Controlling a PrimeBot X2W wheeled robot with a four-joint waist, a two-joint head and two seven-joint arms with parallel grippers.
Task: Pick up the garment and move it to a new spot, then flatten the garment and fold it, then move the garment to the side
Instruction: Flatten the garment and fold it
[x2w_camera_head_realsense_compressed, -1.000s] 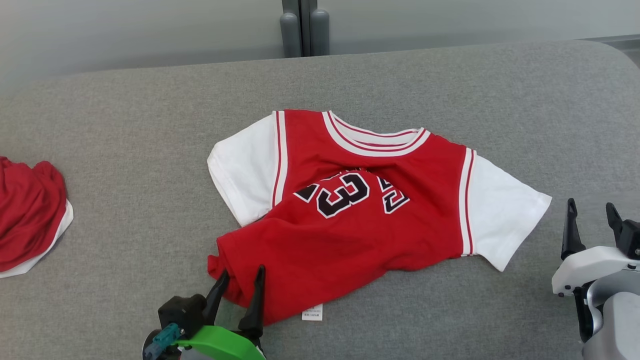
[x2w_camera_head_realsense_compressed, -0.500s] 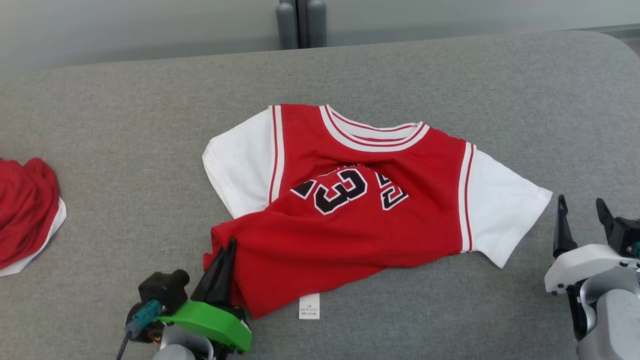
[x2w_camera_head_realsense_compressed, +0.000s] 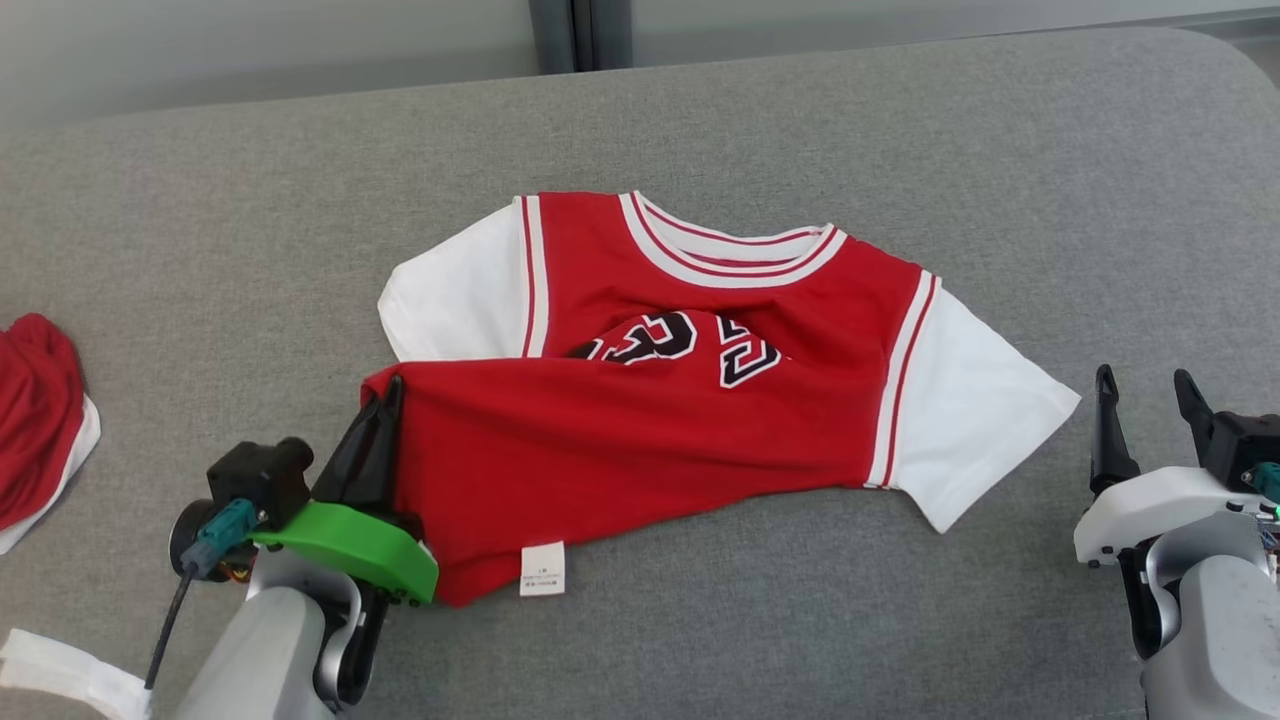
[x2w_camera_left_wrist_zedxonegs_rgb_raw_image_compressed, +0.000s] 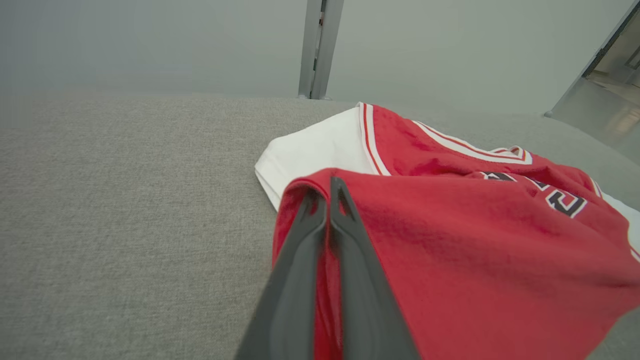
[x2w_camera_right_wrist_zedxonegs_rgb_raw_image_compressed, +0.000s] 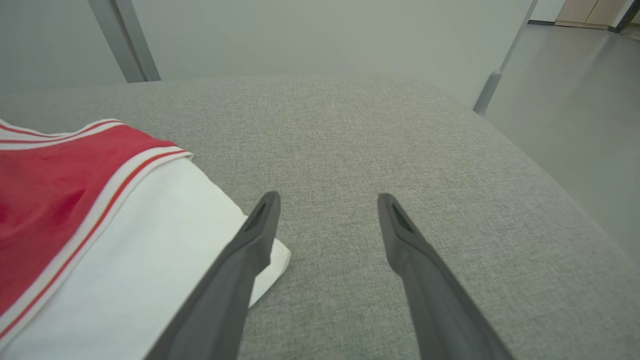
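The jersey (x2w_camera_head_realsense_compressed: 640, 440) lies front-up in the middle of the worktop (x2w_camera_head_realsense_compressed: 250, 250). The left gripper (x2w_camera_head_realsense_compressed: 392, 392) has its fingers clamped together on the lower hem corner, which is raised and drawn over the body, hiding part of the number. This is likely a carry or a first fold. The right gripper (x2w_camera_head_realsense_compressed: 1144, 380) sits just beside the white sleeve (x2w_camera_head_realsense_compressed: 985, 410) with its fingers apart, touching nothing, probably ready to take that side.

Two garments: jersey (x2w_camera_head_realsense_compressed: 640, 450), red bundle (x2w_camera_head_realsense_compressed: 35, 420); two tools: left tool (x2w_camera_head_realsense_compressed: 390, 388), right tool (x2w_camera_head_realsense_compressed: 1145, 376).
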